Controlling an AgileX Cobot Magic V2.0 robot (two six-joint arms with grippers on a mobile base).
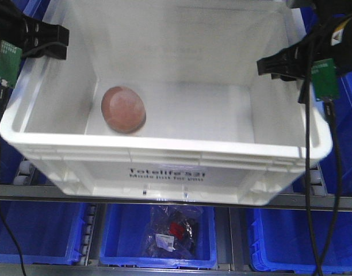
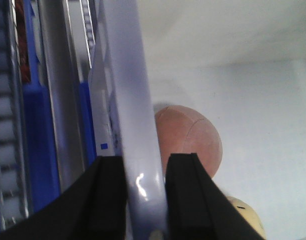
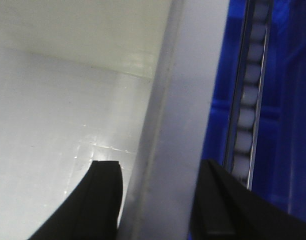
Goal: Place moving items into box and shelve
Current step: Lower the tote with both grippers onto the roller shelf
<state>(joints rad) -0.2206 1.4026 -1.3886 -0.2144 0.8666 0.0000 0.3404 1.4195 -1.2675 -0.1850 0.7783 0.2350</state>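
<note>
My left tool [image 2: 145, 192] is clamped across the left rim of the box [image 1: 164, 148], one finger inside the wall and one outside. My right tool [image 3: 155, 200] straddles the right rim likewise, its fingers close against the wall — a two-sided hold, judged necessary to carry a crate this wide level. The reddish ball [image 1: 123, 109] lies on the box floor near the left wall; the pale yellow object [image 2: 248, 215] sits beside it. Blue bins [image 1: 159, 236] on the shelf [image 1: 314, 200] stand below.

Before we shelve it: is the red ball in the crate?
Yes. The ball lies on the floor inside the white crate.
</note>
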